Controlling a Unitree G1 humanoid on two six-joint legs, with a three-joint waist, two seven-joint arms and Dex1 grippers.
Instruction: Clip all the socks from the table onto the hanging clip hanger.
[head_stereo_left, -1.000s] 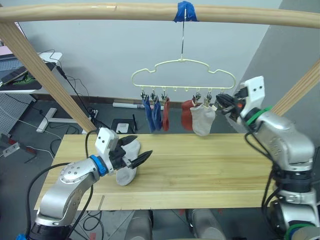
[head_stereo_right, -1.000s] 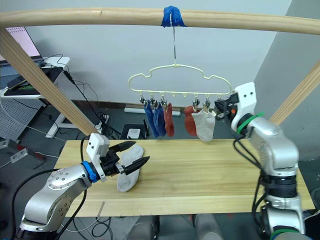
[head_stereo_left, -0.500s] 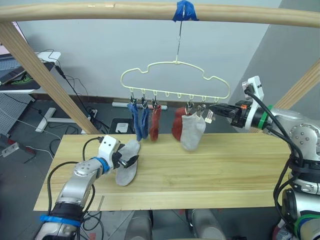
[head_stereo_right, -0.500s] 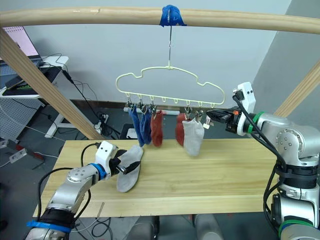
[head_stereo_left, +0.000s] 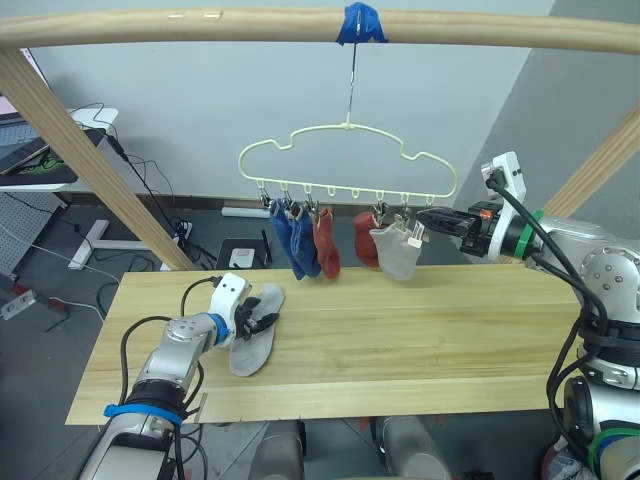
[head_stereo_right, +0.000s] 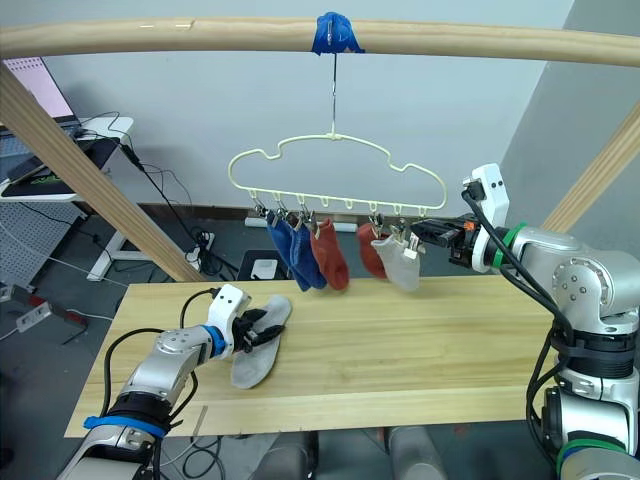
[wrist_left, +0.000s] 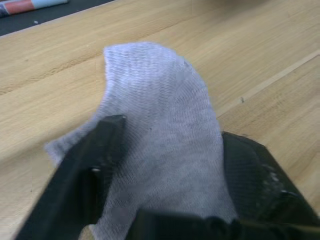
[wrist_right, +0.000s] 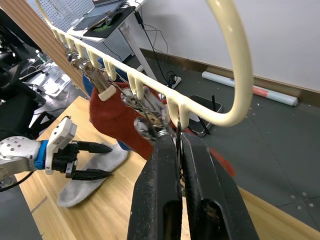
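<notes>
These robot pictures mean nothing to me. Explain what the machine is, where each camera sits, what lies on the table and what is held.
This is a humanoid robot with two arms, each ending in a two-fingered black gripper. Two pictures come from cameras in its head, looking down over its arms; the other two come from a camera on each wrist.

A clip hanger hangs from a wooden beam above the table. Two blue socks, two rust red socks and one grey sock hang from its clips. A second grey sock lies on the table.

The left gripper is open, its fingers either side of that sock. The right gripper is shut on a metal clip at the hanger's end.
</notes>
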